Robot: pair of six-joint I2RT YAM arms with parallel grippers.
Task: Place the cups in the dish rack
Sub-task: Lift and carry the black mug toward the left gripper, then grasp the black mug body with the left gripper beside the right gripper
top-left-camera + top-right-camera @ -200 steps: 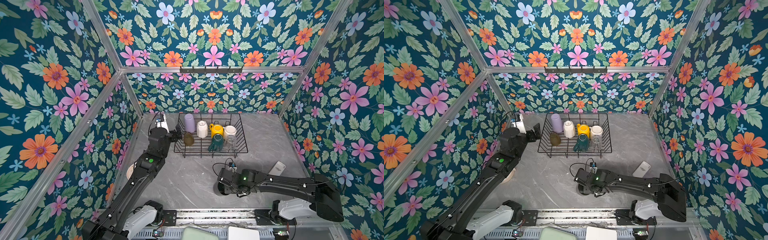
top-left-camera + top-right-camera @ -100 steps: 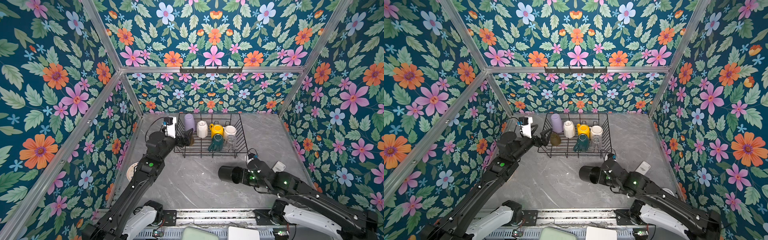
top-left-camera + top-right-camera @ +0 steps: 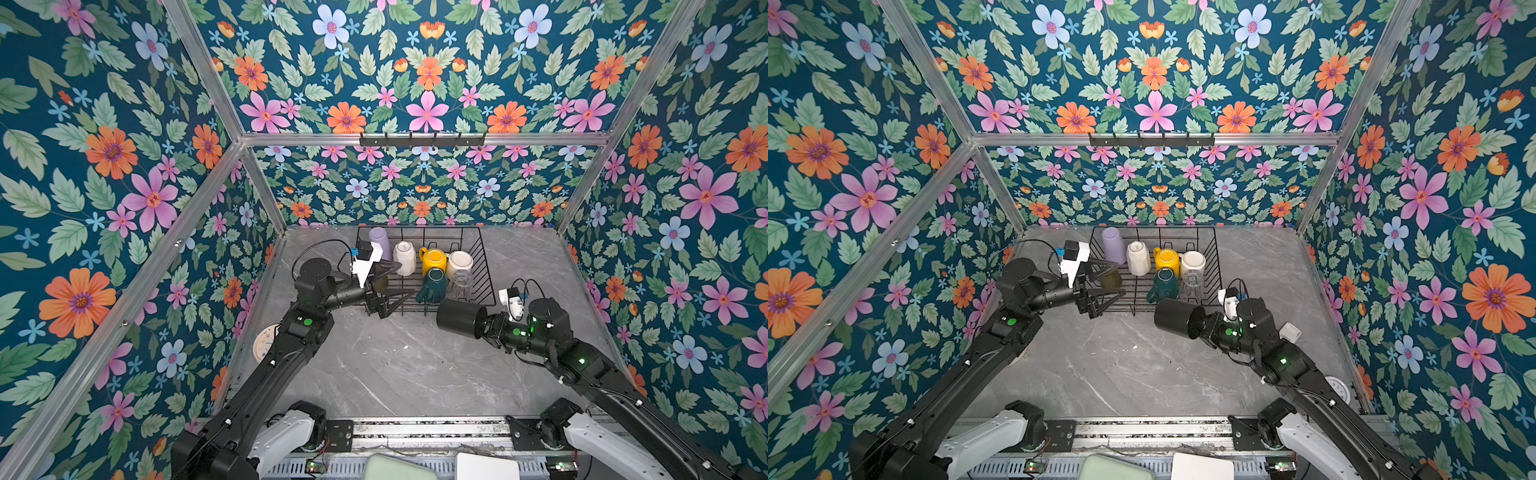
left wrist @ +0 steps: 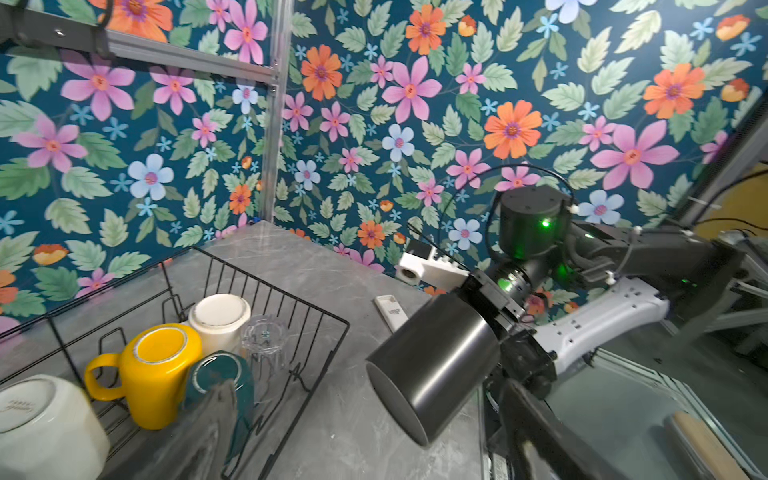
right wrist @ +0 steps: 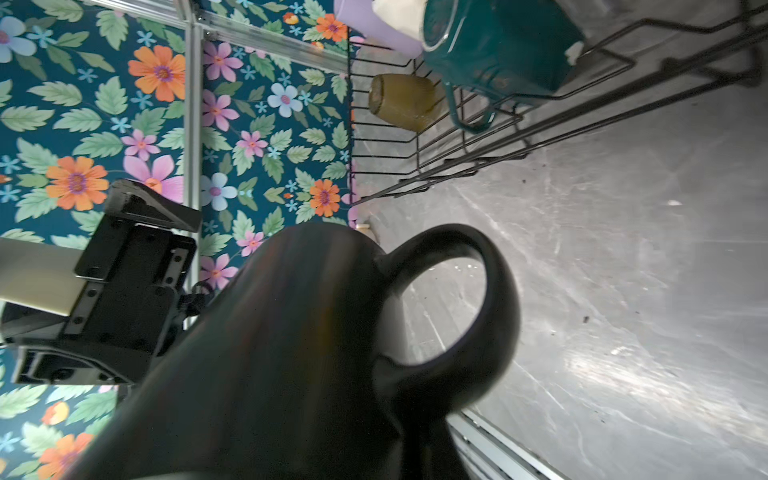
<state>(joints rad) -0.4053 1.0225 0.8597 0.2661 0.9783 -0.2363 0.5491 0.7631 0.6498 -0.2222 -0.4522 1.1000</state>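
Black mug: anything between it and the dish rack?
Nothing visible between the black mug and the dish rack. Inside, the dark-green mug and clear glass fill its near right corner, and the open left gripper reaches over its near left part.

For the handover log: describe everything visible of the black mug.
The black mug is a glossy, straight-sided cylinder with a loop handle and a flat greyish base, ceramic by its look. The right end effector holds it by the wall at its open end, in the air, nearly on its side, base tilted downward. It hangs just in front of the dish rack, outside it; nothing else touches it.
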